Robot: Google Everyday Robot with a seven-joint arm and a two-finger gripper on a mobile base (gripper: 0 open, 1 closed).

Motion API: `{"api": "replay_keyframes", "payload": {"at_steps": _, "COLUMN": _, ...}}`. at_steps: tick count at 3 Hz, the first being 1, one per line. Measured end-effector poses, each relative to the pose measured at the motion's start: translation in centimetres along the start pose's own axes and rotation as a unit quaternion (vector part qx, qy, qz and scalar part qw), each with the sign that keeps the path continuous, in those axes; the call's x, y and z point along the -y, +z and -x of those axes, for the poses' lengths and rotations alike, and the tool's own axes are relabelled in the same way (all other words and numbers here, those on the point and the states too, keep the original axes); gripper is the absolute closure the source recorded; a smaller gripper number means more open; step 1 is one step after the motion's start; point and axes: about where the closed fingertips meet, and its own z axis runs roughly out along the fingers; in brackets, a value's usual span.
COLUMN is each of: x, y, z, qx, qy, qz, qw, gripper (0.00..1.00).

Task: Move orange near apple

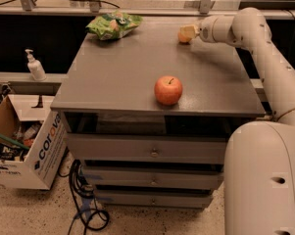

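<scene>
The apple (pixel 168 90), red-orange with a short dark stem, stands on the grey cabinet top (pixel 127 72) near its front edge, right of centre. The orange (pixel 183 37), small and round, lies at the far right of the top. My gripper (pixel 188 33) reaches in from the right at the end of the white arm (pixel 245 31) and is right at the orange, partly covering it. The orange and the apple are well apart.
A green snack bag (pixel 113 24) lies at the far left of the top. Drawers sit below the top. A cardboard box (pixel 24 151) and a soap dispenser (pixel 35 66) are at the left. The robot's white body (pixel 264 180) fills the lower right.
</scene>
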Motion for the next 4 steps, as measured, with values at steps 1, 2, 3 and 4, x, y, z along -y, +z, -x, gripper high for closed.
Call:
{"api": "replay_keyframes", "payload": {"at_steps": 1, "x": 0.1, "y": -0.9, "z": 0.3, "qx": 0.000, "qy": -0.004, "qz": 0.001, "qw": 1.0000, "gripper": 1.00}}
{"api": "replay_keyframes", "payload": {"at_steps": 2, "x": -0.7, "y": -2.6, "z": 0.5, "qx": -0.002, "qy": -0.004, "qz": 0.013, "qw": 0.9999, "gripper": 1.00}}
{"api": "replay_keyframes", "payload": {"at_steps": 3, "x": -1.8, "y": -4.2, "z": -0.1, "qx": -0.010, "qy": 0.000, "qz": 0.034, "qw": 0.9994, "gripper": 1.00}}
{"api": "replay_keyframes", "payload": {"at_steps": 4, "x": -2.7, "y": -6.3, "z": -0.2, "qx": -0.013, "qy": -0.004, "qz": 0.056, "qw": 0.9984, "gripper": 1.00}}
